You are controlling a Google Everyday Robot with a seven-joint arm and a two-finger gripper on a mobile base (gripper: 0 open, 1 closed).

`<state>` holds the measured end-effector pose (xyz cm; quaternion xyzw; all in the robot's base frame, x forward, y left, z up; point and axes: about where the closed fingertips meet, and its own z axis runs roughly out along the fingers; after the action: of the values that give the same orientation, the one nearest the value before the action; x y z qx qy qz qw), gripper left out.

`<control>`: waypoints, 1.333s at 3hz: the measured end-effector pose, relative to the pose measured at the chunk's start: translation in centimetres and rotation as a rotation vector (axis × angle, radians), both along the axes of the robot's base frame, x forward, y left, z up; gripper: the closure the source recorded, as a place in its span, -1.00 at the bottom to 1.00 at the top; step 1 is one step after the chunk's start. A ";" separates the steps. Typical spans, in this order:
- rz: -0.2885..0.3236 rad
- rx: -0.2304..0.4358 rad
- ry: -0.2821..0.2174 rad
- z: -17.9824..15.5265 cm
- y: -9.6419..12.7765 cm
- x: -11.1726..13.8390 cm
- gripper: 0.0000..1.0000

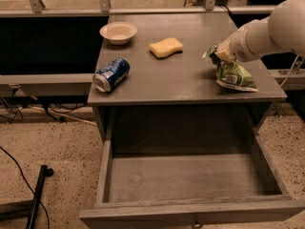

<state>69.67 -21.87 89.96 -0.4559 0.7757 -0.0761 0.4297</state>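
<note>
While the green chip bag [232, 75] lies at the table's [176, 82] right side, the hand [220, 54] lets go of its upper end.

You have a grey bench [190, 82], its drawer [186, 178] open below. On top lie a white bowl [118, 32] at back left, a yellow sponge [166, 47] mid-back, a blue can [111, 74] on its side at front left, and a green chip bag [233, 75] at right, with your pincer [220, 55] at the bag's upper end.

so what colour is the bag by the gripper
The bag is mostly green, clearest in the camera view; the gripper is at its top end.
</note>
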 end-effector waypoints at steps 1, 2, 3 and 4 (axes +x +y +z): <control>0.003 0.000 0.002 -0.1 0.2 0.0 -0.43; 0.005 0.000 0.004 -0.3 0.3 0.1 -0.89; 0.006 0.000 0.005 -0.3 0.4 0.1 -1.00; 0.006 0.000 0.005 -0.3 0.4 0.1 -1.00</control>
<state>69.76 -21.47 89.63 -0.4585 0.7753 -0.0735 0.4281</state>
